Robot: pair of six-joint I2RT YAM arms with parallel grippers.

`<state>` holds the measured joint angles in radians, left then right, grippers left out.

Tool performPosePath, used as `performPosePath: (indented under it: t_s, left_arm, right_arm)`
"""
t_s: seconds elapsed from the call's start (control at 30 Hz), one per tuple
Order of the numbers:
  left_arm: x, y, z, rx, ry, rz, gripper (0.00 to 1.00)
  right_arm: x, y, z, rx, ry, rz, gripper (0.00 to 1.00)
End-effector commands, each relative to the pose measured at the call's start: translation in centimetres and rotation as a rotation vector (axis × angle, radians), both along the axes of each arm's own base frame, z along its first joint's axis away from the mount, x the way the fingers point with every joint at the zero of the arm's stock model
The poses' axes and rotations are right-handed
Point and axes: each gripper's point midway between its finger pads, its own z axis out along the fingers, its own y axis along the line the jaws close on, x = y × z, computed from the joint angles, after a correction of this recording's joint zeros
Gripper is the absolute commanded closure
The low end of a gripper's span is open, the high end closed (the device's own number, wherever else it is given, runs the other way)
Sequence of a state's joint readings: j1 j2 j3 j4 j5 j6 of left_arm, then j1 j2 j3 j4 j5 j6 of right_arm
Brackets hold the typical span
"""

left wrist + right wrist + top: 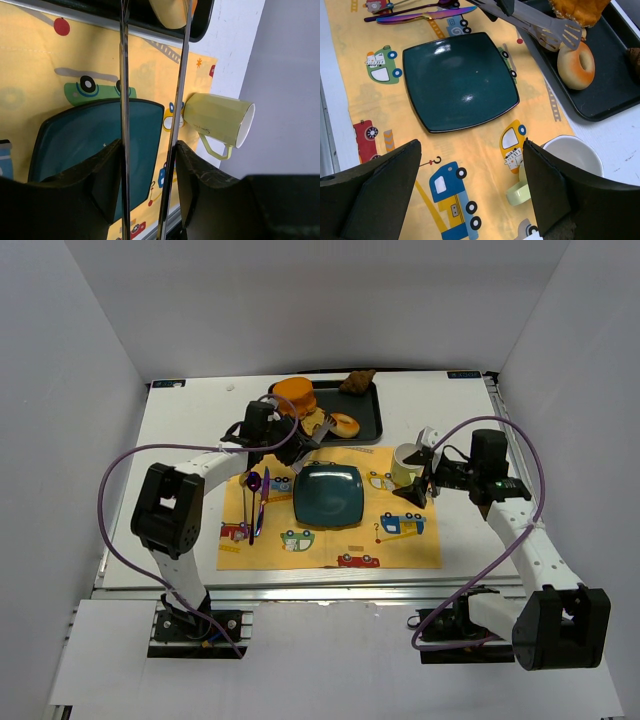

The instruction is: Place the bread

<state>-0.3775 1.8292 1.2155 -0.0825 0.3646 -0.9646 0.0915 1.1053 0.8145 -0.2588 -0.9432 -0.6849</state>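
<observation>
- Bagel point(343, 425) on black tray point(372, 420), at 3 o'clock from the left fingers point(267, 430), just past the tongs point(555, 25) they clasp.
- Right fingers point(418, 478) spread wide, empty.

Lab test booth: plain white walls point(90, 360) enclose the table point(195, 415).

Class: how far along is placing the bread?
Done: the left gripper holds the tongs. In hand: their tips are at the tray, beside the bread, not gripping it. Remaining: pick it up and set it down, presumably on the empty plate.
</observation>
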Motion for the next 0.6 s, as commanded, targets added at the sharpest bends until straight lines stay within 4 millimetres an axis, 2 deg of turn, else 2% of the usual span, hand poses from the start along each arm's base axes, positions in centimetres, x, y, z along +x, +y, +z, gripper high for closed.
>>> performPosePath:
  t_s: [0.0, 0.13, 0.37, 0.5, 0.57]
  left_arm:
    - [1.2, -1.1, 2.8, -0.049, -0.066, -0.015, 0.46]
    - [1.4, -1.4, 3.2, -0.072, -0.072, -0.010, 0.54]
    - [1.2, -1.7, 3.7, -0.116, -0.081, -0.016, 0.78]
    - [0.7, -1.7, 4.3, -0.136, -0.094, -0.019, 0.91]
    - [0.4, -1.5, 5.3, -0.138, -0.118, -0.021, 0.97]
  right_arm:
    - [0.0, -0.1, 0.8, 0.008, -0.044, 0.002, 0.13]
    - [0.0, -0.1, 0.7, 0.008, -0.041, 0.002, 0.13]
    - [0.0, -0.2, 0.8, 0.010, -0.041, 0.002, 0.13]
    - [-0.1, -0.2, 0.8, 0.009, -0.041, 0.002, 0.13]
    - [-0.1, -0.3, 0.8, 0.008, -0.043, 0.001, 0.13]
